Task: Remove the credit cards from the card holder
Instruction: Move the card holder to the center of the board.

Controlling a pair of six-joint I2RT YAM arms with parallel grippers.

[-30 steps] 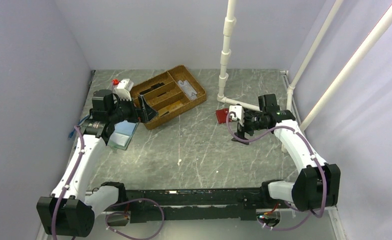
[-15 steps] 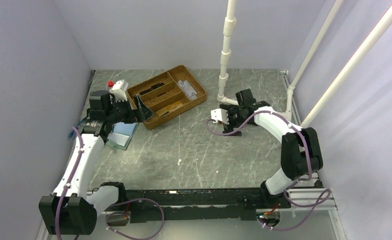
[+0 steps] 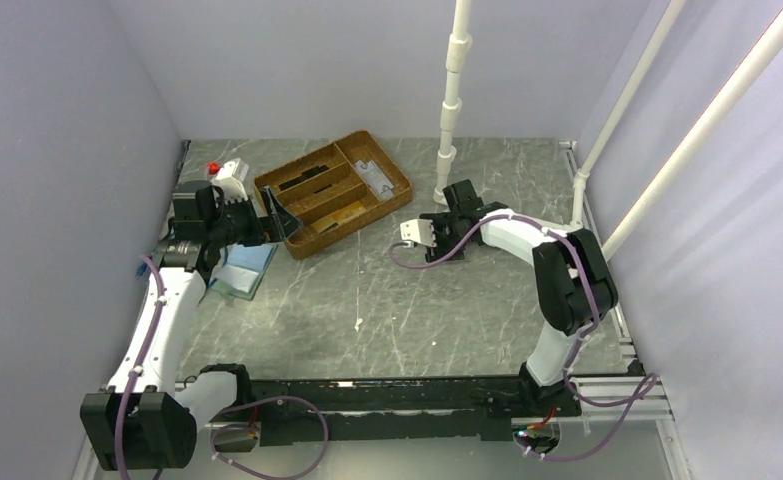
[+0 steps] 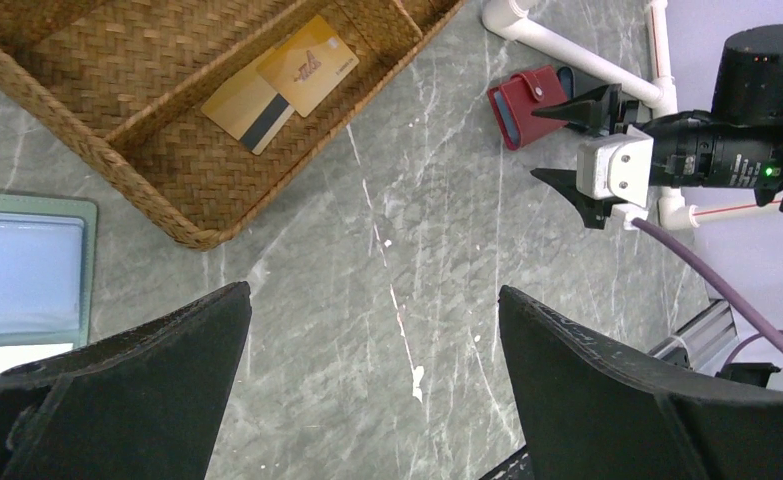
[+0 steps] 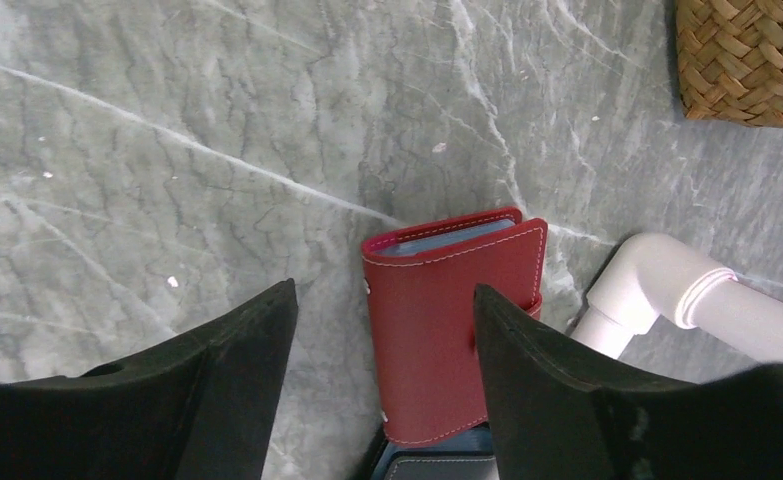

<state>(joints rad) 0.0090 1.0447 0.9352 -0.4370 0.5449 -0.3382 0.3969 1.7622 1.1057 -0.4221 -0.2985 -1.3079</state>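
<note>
Nearest, on the left, the light-blue case lay flat on the grey surface. It had not moved.

The big change was on the right. Over the last second the right arm had swung in from the right side toward the far middle. Its right end effector now hung over the red card holder. From above, the holder had been in plain sight a second ago, but now that arm hid it. The two black fingers were spread wide and held nothing. In the wrist view the left one sat beside the holder and the right one over its right part. I could not tell if they touched it. The holder lay shut, just beside the white pipe, and a thin pale blue edge showed at its open side.

The left end effector had pulled back a little to the left. It was wide open and empty too.

Farther back, the woven tray held two gold cards. So some cards looked to be out already. The right arm seemed ready to take hold of the holder and get more.
</note>
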